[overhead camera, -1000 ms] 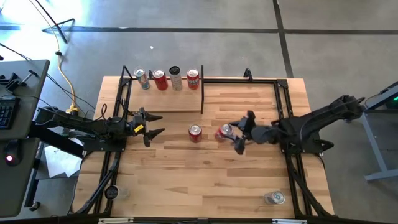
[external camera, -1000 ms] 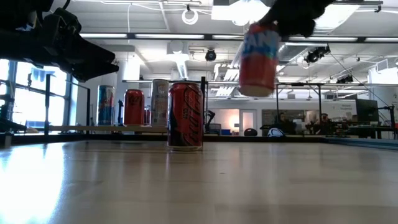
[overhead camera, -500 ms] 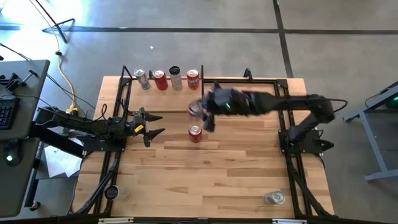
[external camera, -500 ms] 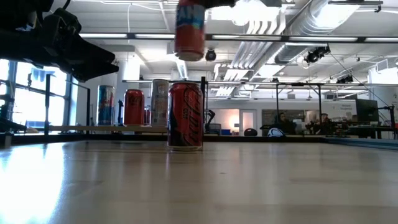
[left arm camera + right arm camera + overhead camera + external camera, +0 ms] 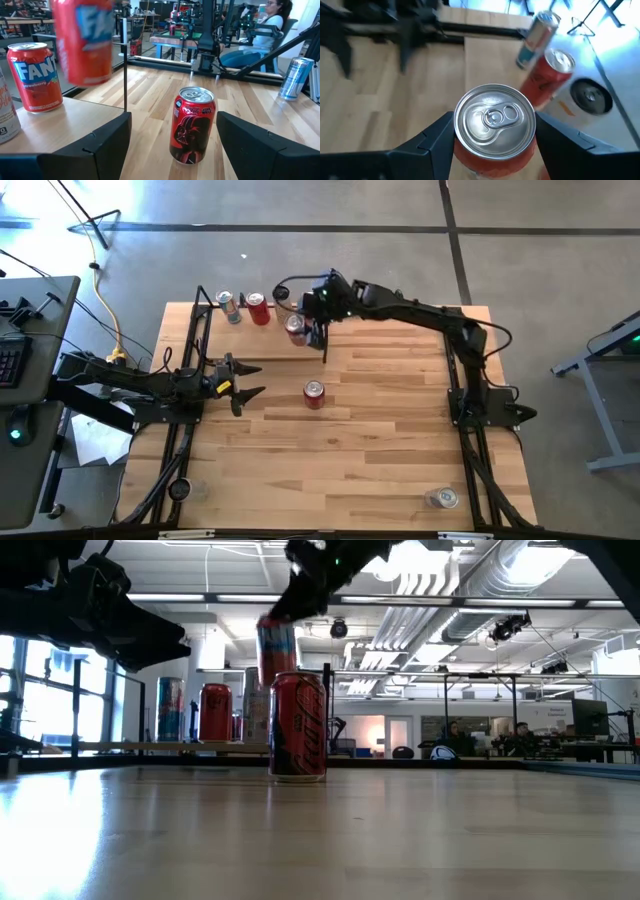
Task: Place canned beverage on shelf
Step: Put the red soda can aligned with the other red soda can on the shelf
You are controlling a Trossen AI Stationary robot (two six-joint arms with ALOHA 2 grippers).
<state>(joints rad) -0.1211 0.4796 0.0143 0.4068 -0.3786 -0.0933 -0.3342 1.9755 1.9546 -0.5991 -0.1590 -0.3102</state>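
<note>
We have the right gripper (image 5: 303, 330) over the shelf (image 5: 250, 340) at the tabletop's far left edge, fingers clamped on the sides of an orange-red can (image 5: 296, 326). The can hangs upright, long axis vertical, lid up toward the wrist camera (image 5: 494, 115); in the low view (image 5: 277, 648) it's clear above the board, not touching. Below and beside it on the shelf: a red can (image 5: 258, 308) and a teal-and-silver can (image 5: 228, 305) toward the far left corner, plus a dark-topped can (image 5: 591, 96) close by. We judge the next move as a straight drop onto bare board just beside those, keeping it vertical. Left gripper (image 5: 240, 385) waits near the left edge, fingers spread with nothing between them, facing a dark red can (image 5: 314, 393) mid-tabletop. Silver can (image 5: 441, 498) near the near right corner.
</note>
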